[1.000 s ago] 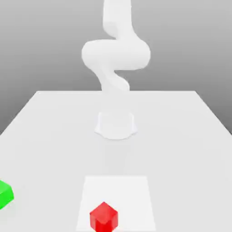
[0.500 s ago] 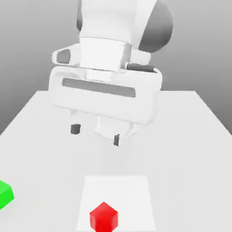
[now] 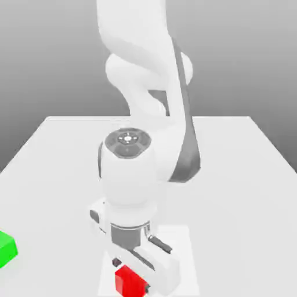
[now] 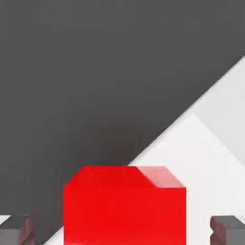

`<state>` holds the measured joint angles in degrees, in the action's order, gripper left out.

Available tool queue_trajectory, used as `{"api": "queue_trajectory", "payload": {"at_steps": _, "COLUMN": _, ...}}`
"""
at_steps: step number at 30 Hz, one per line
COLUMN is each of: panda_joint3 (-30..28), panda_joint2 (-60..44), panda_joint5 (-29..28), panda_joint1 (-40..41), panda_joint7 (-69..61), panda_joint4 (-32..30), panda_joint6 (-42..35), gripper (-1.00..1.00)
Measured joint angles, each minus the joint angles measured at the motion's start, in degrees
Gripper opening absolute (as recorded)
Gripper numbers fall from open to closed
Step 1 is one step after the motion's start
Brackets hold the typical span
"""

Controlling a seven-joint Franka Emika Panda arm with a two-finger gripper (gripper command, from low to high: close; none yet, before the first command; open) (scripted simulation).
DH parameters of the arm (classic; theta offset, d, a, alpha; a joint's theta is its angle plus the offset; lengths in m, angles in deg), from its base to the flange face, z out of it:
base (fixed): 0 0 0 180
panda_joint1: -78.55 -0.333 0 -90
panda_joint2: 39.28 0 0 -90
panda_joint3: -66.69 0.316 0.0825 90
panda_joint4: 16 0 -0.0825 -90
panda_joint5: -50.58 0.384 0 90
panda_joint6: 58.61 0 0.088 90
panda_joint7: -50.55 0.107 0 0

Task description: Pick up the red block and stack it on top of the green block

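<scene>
The red block (image 3: 129, 282) rests on the table near the front edge and looks large between the fingertips in the hand view (image 4: 124, 206). My gripper (image 3: 132, 275) has come straight down over it, one dark fingertip (image 4: 228, 228) on each side. A narrow gap still shows between each fingertip and the cube's sides, so the jaws stand open around it. The green block (image 3: 6, 248) sits at the exterior view's left edge, well apart from the red one.
A lighter square patch (image 3: 181, 243) marks the white table (image 3: 243, 174) under the red block. The arm's base and links (image 3: 145, 75) rise behind the hand at the table's middle.
The hand has dropped from above the table's middle down onto the red block, and its fingers still stand wide apart on either side of the cube. Neither block has moved.
</scene>
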<state>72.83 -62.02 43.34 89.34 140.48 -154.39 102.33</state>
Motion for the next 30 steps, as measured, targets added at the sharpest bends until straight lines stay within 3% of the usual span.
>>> {"api": "queue_trajectory", "payload": {"at_steps": 5, "panda_joint3": 0.0, "panda_joint2": -0.1, "panda_joint5": 0.0, "panda_joint1": 0.0, "panda_joint7": 0.0, "panda_joint4": 0.0, "panda_joint6": 0.1, "gripper": -1.0}}
{"api": "queue_trajectory", "payload": {"at_steps": 10, "panda_joint3": 1.5, "panda_joint2": 8.5, "panda_joint5": 2.9, "panda_joint1": 1.5, "panda_joint7": -2.2, "panda_joint4": -1.3, "panda_joint6": -7.1, "gripper": -1.0}}
{"api": "queue_trajectory", "payload": {"at_steps": 25, "panda_joint3": -12.3, "panda_joint2": 10.9, "panda_joint5": 9.4, "panda_joint1": 21.4, "panda_joint7": -15.3, "panda_joint4": 3.6, "panda_joint6": -14.5, "gripper": -1.0}}
{"api": "queue_trajectory", "payload": {"at_steps": 29, "panda_joint3": -12.2, "panda_joint2": 4.7, "panda_joint5": 11.4, "panda_joint1": 23.3, "panda_joint7": -17.3, "panda_joint4": 4.2, "panda_joint6": -8.9, "gripper": -1.0}}
{"api": "queue_trajectory", "payload": {"at_steps": 30, "panda_joint3": -12.0, "panda_joint2": 3.1, "panda_joint5": 11.8, "panda_joint1": 23.5, "panda_joint7": -17.6, "panda_joint4": 4.3, "panda_joint6": -7.3, "gripper": 1.0}}
